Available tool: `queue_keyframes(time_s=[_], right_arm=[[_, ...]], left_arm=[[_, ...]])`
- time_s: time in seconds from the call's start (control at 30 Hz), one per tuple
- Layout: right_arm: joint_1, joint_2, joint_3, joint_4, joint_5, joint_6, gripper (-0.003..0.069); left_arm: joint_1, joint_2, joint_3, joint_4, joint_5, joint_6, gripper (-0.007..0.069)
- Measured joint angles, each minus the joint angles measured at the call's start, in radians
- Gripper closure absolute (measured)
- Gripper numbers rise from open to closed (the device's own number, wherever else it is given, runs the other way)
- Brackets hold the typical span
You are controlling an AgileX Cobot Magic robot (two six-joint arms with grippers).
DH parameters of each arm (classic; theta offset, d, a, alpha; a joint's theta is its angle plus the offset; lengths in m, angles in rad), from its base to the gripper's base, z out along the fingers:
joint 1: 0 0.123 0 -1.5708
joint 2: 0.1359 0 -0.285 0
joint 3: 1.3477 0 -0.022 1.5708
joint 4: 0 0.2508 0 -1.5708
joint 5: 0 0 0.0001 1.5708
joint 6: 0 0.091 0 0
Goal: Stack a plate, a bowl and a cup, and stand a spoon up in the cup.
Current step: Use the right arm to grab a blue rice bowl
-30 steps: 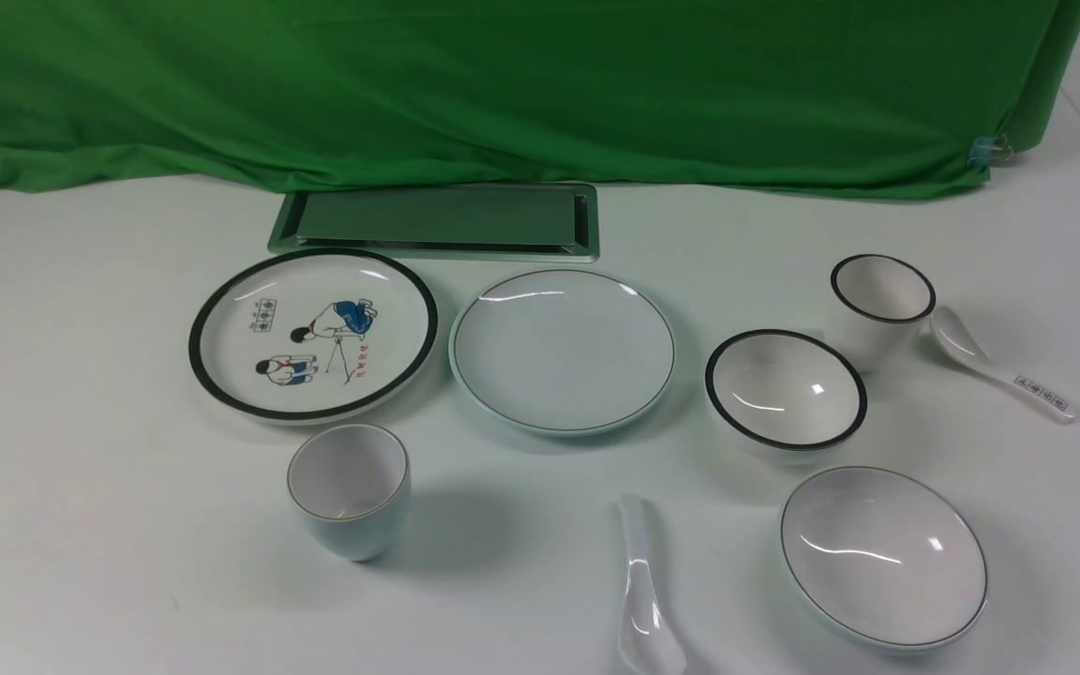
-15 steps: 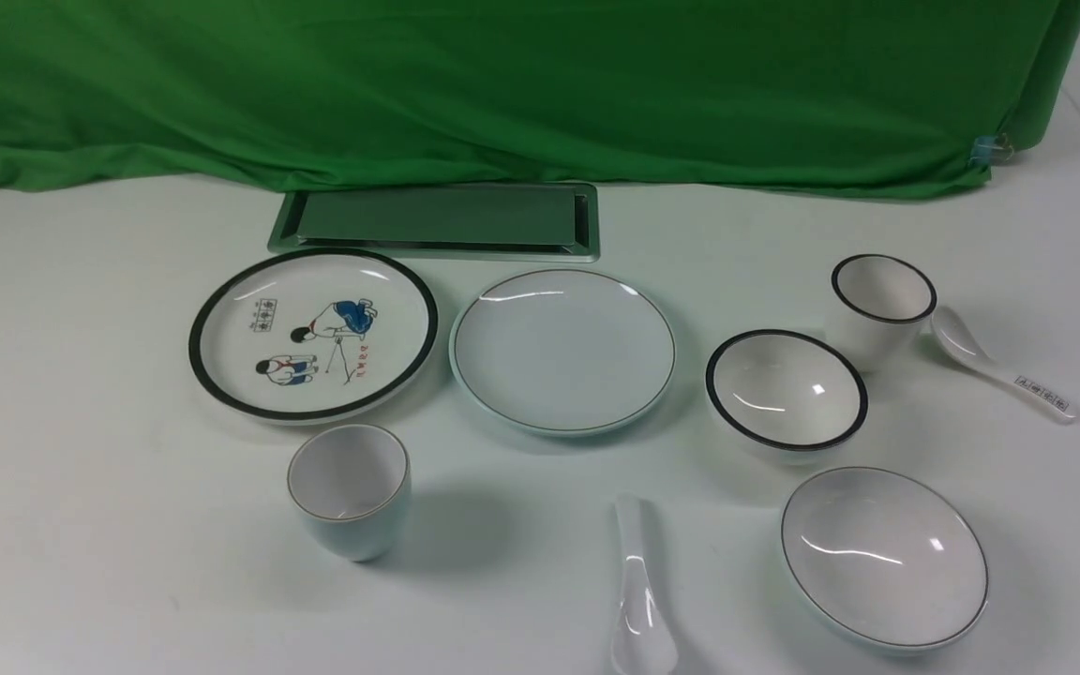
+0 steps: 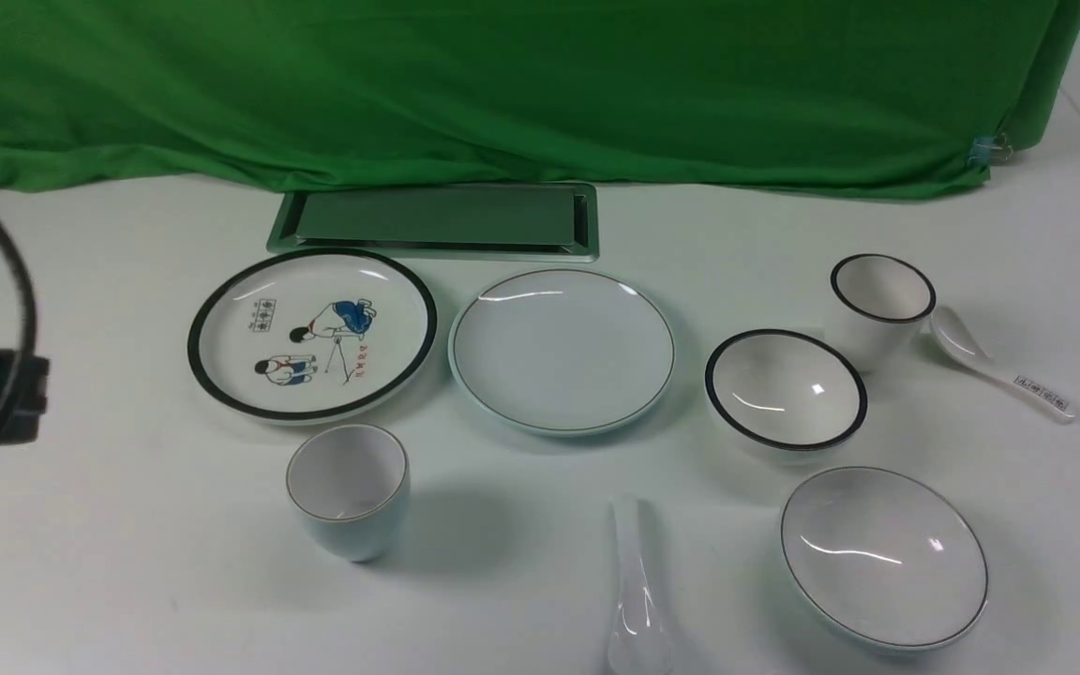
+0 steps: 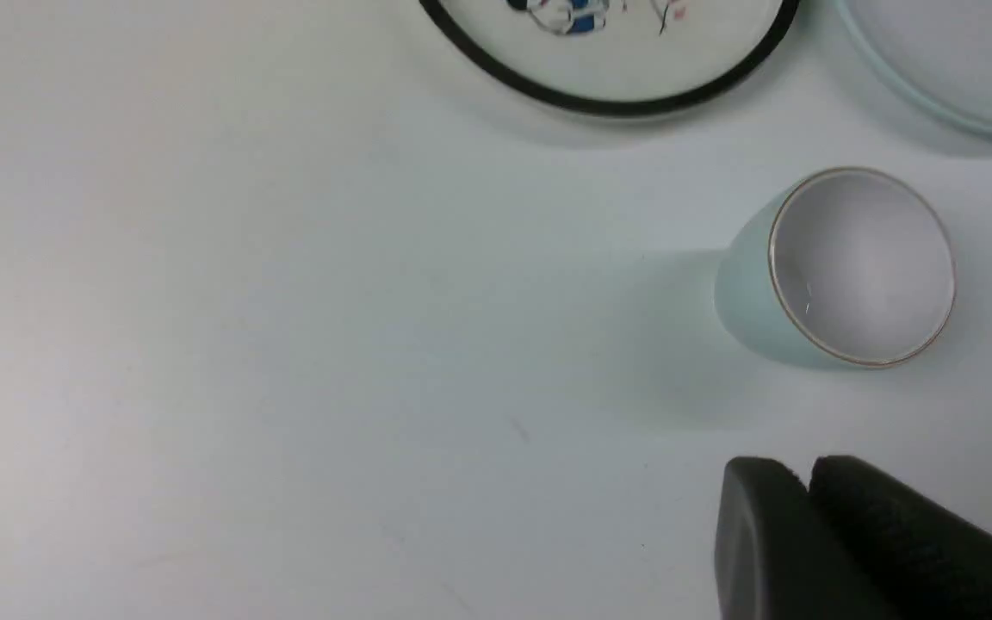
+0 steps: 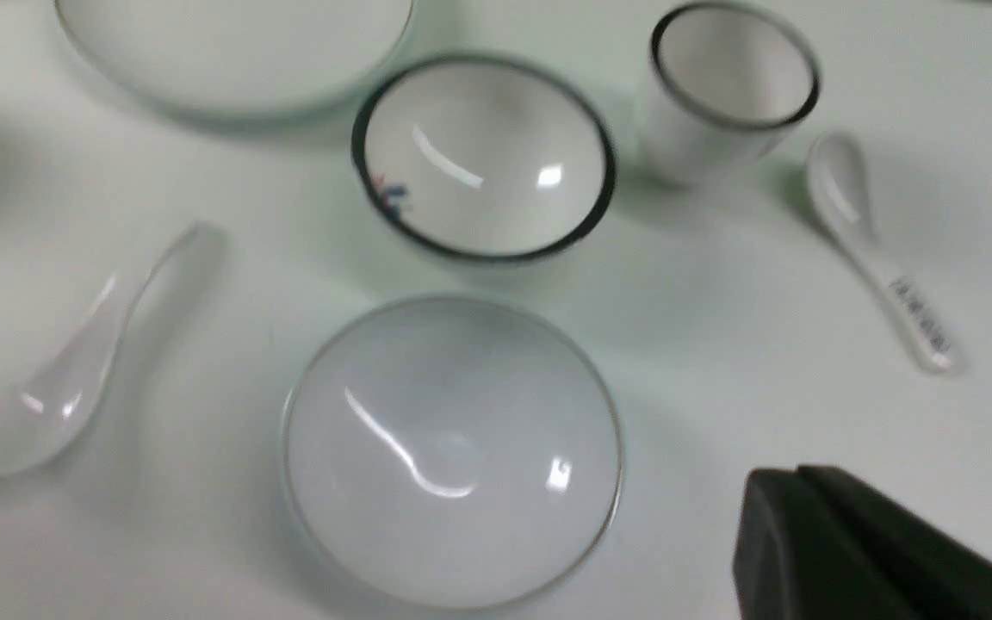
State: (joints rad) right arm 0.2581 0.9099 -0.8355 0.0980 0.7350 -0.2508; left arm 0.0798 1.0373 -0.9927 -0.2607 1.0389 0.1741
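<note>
Plate (image 3: 562,349) sits bare mid-table with nothing on it, so the stack is not started. Bowl (image 3: 883,555) lies near-right, well apart from it. Cup (image 3: 349,487) stands upright near-left. Spoon (image 3: 638,600) lies flat between them, scoop toward you and partly cut off by the front view's lower edge. Main risk is that you grab the wrong set. The black-rimmed bowl (image 3: 786,389) sits just beyond the bowl and beside the plate, and the cartoon plate (image 3: 312,333) nearly touches the plate, so a sloppy approach lands on a lookalike or knocks it. Carry the bowl across low and you likely clip that black-rimmed bowl. Right gripper (image 5: 797,482) hangs near the bowl with pads pressed together, holding nothing. Descend like that and you shove or tip the bowl instead of pinching its rim, so spread first. Left gripper (image 4: 806,472) hovers near the cup, pads apparently closed to a thin seam and empty, though the angle can't rule out a slight gap. The problem is the same there: nudge the rim and the cup topples. Everything is glossy glaze, so I'd expect a thin rim pinch to slip. The spoon is flat on the table (image 3: 127,562) and hard to get under, so a scrape could skid it. Printed spoon (image 3: 999,370) and black-rimmed cup (image 3: 880,300) at far right are decoys.
</note>
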Motion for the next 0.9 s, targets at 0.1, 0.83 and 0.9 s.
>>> queue_keyframes(time_s=[0.1, 0.83, 0.9], right_arm=[[0.036, 0.083, -0.034, 0.001, 0.046, -0.018, 0.0646], [0.188, 0.195, -0.043, 0.005, -0.070, -0.062, 0.0631], [0.188, 0.195, -0.043, 0.003, -0.078, -0.062, 0.0629]], left_arm=[[-0.064, 0.098, -0.021, 0.008, 0.004, 0.013, 0.0526], [-0.339, 0.708, -0.182, 0.162, -0.190, -0.074, 0.0498], [-0.339, 0.708, -0.189, 0.165, -0.186, -0.060, 0.0589]])
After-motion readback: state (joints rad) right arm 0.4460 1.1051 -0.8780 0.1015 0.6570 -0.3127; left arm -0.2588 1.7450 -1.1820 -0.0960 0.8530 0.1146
